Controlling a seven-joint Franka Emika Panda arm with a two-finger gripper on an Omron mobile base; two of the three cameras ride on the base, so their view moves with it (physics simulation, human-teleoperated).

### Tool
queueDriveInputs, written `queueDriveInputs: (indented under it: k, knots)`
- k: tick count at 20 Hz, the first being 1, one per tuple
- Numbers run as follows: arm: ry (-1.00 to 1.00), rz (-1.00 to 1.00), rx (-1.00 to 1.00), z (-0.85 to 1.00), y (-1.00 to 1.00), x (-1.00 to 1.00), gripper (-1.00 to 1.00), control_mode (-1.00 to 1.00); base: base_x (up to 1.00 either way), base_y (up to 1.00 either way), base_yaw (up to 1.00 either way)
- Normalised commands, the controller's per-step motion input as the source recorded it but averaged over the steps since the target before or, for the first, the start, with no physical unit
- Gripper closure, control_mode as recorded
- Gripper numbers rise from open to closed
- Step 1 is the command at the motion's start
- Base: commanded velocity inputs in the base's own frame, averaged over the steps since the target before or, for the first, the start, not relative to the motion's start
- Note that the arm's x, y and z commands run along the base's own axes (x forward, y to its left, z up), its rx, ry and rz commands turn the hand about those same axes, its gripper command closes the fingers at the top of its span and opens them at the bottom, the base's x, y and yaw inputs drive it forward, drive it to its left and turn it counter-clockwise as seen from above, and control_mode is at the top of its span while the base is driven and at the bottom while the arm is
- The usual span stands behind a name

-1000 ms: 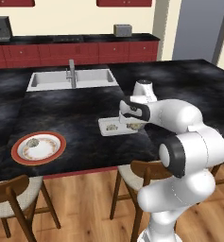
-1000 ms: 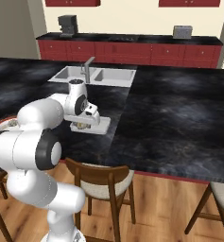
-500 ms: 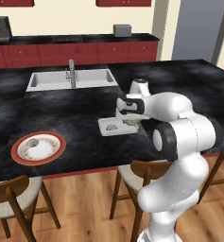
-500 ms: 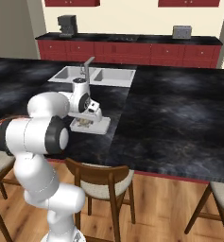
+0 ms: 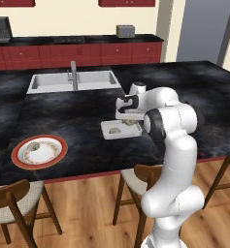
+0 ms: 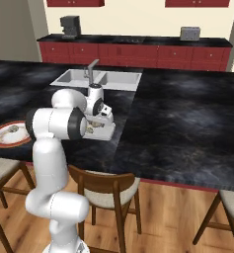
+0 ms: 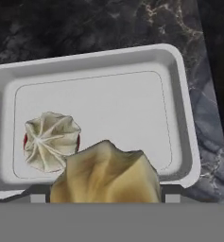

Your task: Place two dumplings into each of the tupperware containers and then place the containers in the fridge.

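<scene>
A white tupperware container [image 7: 175, 108] lies on the dark counter, and one pale pleated dumpling [image 7: 52, 141] rests in its left part. A second dumpling [image 7: 106, 172] hangs close to the camera over the tray's near rim; it sits between my fingers and hides their tips. From the base, my gripper [image 5: 129, 117] points down over the tupperware container [image 5: 108, 134], with a dumpling [image 5: 115, 130] lying in it. The right base view has the gripper [image 6: 96, 125] above the same tray [image 6: 107, 133]. The grey fridge [image 5: 204, 29] stands at the back right.
A round red-rimmed plate [image 5: 58, 156] with one dumpling [image 5: 34, 146] on it sits near the counter's front left edge. A sink [image 5: 53, 82] with a faucet [image 5: 73, 75] lies behind the tray. Wooden chairs [image 5: 136, 179] stand below the counter's edge.
The arm's elbow has swung upward and nearer the counter. The hand has stayed over the tray, and the jaws' width has held the same.
</scene>
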Motion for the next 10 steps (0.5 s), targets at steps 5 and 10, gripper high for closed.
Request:
queueDriveInputs:
  k: [5,10]
  knots:
    - [0.06,0.00,-0.01,-0.54,0.02,0.44,1.00,-1.00,0.00,0.00,0.00]
    - [0.06,0.00,-0.01,-0.39,0.11,0.30,1.00,-1.00,0.00,0.00,0.00]
